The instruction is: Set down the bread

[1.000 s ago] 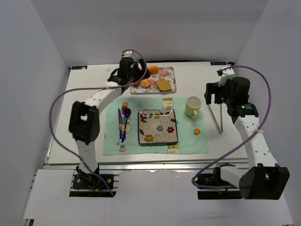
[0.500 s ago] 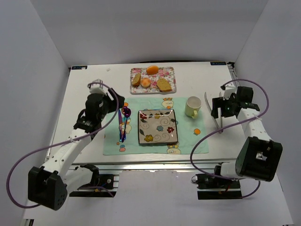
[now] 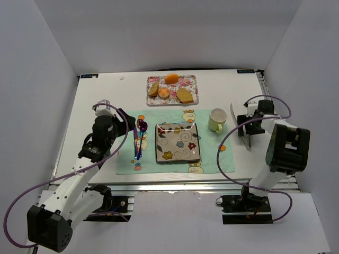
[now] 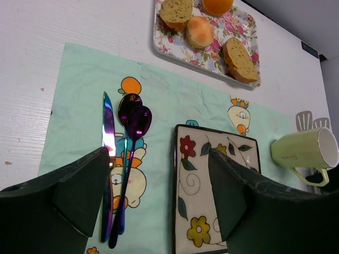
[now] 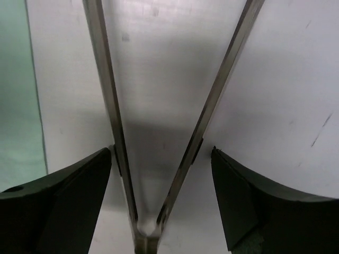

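Both of my grippers are spread and neither holds anything. The square plate (image 3: 177, 157) (image 4: 214, 174) sits bare on the mint placemat (image 3: 212, 153) (image 4: 79, 95), and I place everything else from it. The bread (image 3: 185, 95) (image 4: 240, 60) is not on the plate: it lies flat on the floral tray (image 3: 192, 79) (image 4: 159, 50), which sits beyond the plate's far edge, and the slice is roughly in line with the plate's right half. It shares the tray with a smaller wedge piece (image 3: 153, 89) (image 4: 176, 10) and an orange and a round bun. My left gripper (image 3: 127, 123) (image 4: 159, 159) hangs left of the plate, jaws wide, with a knife (image 3: 135, 138) (image 4: 107, 143) and purple spoons (image 3: 142, 127) (image 4: 139, 120) lying between it and the plate's left edge. A pale green mug (image 3: 216, 119) (image 4: 303, 150) stands right of the plate's far right corner. Farther right of the plate than the mug, my right gripper (image 3: 248, 126) (image 5: 161, 153) is low over metal tongs (image 3: 244, 138) (image 5: 106, 106), with its fingers parted outside both tong arms; contact I cannot tell
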`<state>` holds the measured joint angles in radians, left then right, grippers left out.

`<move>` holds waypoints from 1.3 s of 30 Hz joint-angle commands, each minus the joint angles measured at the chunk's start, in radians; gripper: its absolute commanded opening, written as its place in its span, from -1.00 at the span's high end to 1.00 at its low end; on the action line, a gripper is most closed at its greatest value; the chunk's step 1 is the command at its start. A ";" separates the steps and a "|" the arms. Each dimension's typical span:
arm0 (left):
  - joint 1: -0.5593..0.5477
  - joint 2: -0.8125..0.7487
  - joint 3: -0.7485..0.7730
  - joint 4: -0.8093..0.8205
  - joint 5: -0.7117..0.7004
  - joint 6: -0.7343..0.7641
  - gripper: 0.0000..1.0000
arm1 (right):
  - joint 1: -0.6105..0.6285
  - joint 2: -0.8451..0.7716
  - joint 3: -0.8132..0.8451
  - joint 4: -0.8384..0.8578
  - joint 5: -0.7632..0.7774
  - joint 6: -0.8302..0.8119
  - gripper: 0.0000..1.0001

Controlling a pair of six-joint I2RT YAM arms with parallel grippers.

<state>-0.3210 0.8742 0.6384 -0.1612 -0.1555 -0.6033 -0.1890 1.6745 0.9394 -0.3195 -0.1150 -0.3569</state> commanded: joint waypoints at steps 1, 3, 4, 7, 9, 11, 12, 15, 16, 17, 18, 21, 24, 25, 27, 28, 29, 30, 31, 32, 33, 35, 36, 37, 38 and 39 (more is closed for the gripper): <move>0.000 -0.006 0.007 -0.009 -0.018 -0.010 -0.69 | 0.005 0.074 0.068 0.062 -0.026 0.052 -0.56; 0.000 -0.007 0.012 -0.012 -0.018 -0.010 -0.69 | 0.005 0.080 0.065 0.078 -0.038 0.067 -0.40; 0.000 -0.009 0.010 -0.015 -0.019 -0.012 -0.69 | 0.005 0.080 0.059 0.088 -0.040 0.067 -0.36; 0.000 -0.014 0.006 -0.017 -0.022 -0.013 -0.69 | 0.005 0.071 0.032 0.125 -0.037 0.062 0.05; 0.000 -0.014 0.004 -0.014 -0.019 -0.015 -0.69 | 0.005 0.061 0.030 0.120 -0.040 0.046 0.43; 0.000 -0.015 0.006 -0.014 -0.018 -0.012 -0.69 | 0.003 0.042 0.041 0.088 -0.058 0.033 0.54; 0.000 -0.015 0.010 -0.014 -0.018 -0.012 -0.69 | 0.005 0.003 0.056 0.079 -0.069 0.015 0.56; 0.000 -0.011 0.021 -0.008 -0.013 -0.006 -0.70 | 0.017 -0.074 0.145 0.036 -0.139 -0.022 0.39; 0.000 -0.004 0.024 -0.008 -0.012 -0.003 -0.70 | 0.026 -0.084 0.180 0.022 -0.158 -0.031 0.31; 0.000 -0.001 0.027 -0.003 -0.010 -0.001 -0.70 | 0.046 -0.087 0.218 -0.012 -0.175 -0.031 0.25; 0.000 0.003 0.032 -0.001 -0.009 0.000 -0.70 | 0.055 -0.088 0.264 -0.039 -0.199 -0.031 0.12; 0.000 0.022 0.044 0.006 -0.001 0.005 -0.70 | 0.117 -0.055 0.436 -0.113 -0.251 -0.019 0.01; 0.000 0.023 0.052 0.005 -0.003 0.008 -0.70 | 0.186 -0.013 0.577 -0.147 -0.278 0.002 -0.04; 0.000 0.022 0.052 0.005 -0.003 0.008 -0.70 | 0.215 -0.001 0.642 -0.153 -0.285 0.009 -0.04; 0.000 0.011 0.050 0.000 -0.009 0.008 -0.70 | 0.270 0.040 0.697 -0.168 -0.293 0.024 0.01; 0.000 0.008 0.049 -0.006 -0.013 0.005 -0.70 | 0.307 0.053 0.740 -0.171 -0.299 0.024 0.05; 0.000 0.002 0.044 -0.009 -0.013 0.004 -0.70 | 0.324 0.066 0.757 -0.174 -0.298 0.022 0.05; 0.000 -0.009 0.043 -0.012 -0.016 0.000 -0.70 | 0.342 0.094 0.771 -0.177 -0.301 0.016 0.09; 0.000 -0.015 0.041 -0.015 -0.018 -0.001 -0.70 | 0.374 0.108 0.786 -0.194 -0.307 0.015 0.12; 0.000 -0.021 0.037 -0.024 -0.025 -0.001 -0.70 | 0.391 0.137 0.806 -0.204 -0.307 0.015 0.14; 0.000 -0.032 0.038 -0.029 -0.029 -0.003 -0.70 | 0.407 0.149 0.814 -0.210 -0.307 0.007 0.15; 0.000 -0.041 0.037 -0.047 -0.036 -0.003 -0.70 | 0.453 0.168 0.819 -0.216 -0.289 -0.002 0.16; 0.000 -0.046 0.038 -0.054 -0.044 -0.003 -0.70 | 0.462 0.181 0.817 -0.211 -0.279 -0.004 0.18; 0.000 -0.058 0.037 -0.061 -0.047 -0.004 -0.70 | 0.477 0.186 0.819 -0.211 -0.261 -0.011 0.19; 0.000 -0.064 0.035 -0.066 -0.050 -0.006 -0.70 | 0.483 0.194 0.820 -0.219 -0.249 -0.016 0.20; 0.000 -0.069 0.033 -0.070 -0.055 -0.007 -0.70 | 0.493 0.205 0.829 -0.227 -0.235 -0.027 0.21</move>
<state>-0.3210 0.8398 0.6540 -0.2008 -0.1818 -0.6071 0.2882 1.8832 1.7260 -0.5186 -0.3832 -0.3561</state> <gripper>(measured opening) 0.850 0.404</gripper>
